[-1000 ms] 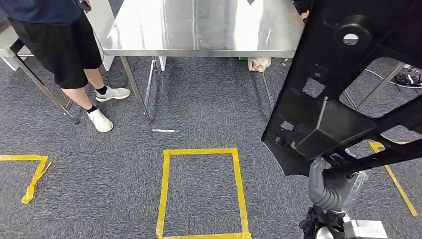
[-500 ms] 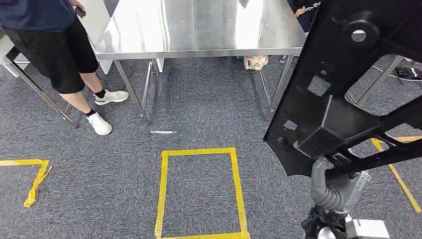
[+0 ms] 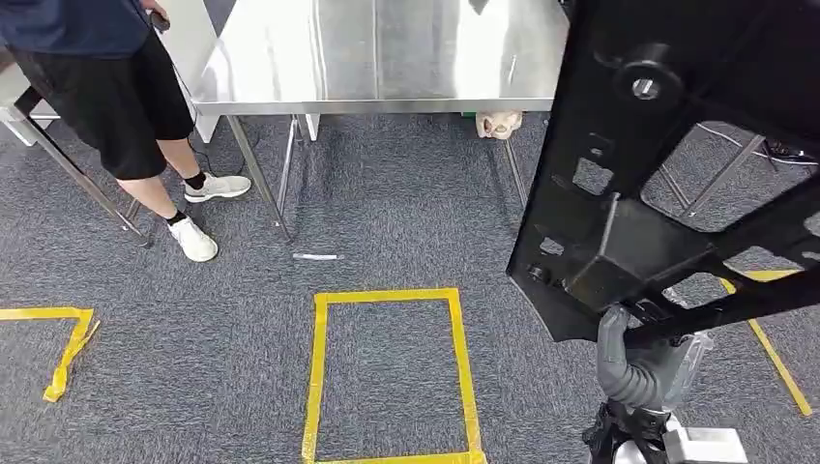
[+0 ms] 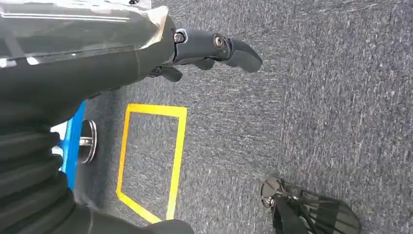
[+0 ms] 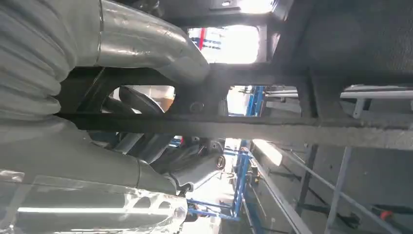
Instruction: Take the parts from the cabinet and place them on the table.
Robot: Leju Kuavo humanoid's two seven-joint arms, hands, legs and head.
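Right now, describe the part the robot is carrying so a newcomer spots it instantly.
Start at the steel table across the top of the head view, then look to its right end. There a large black part rises from the robot's right hand, overlapping the table's right end. It is a flat black frame with square cutouts, diagonal struts and a round boss near its top, the biggest dark thing there.

**Item Count**

- Black part (image 3: 667, 174): one, large, with several cut-out openings.
- Steel table (image 3: 387, 58): one.
- Person (image 3: 106, 87): one, wearing two white shoes (image 3: 205, 210).
- Yellow tape rectangle (image 3: 389, 372) on the carpet: one complete; partial tape outlines at either side: two.
- Robot hands: two, left hand (image 4: 209, 48) and right hand (image 3: 629, 362).
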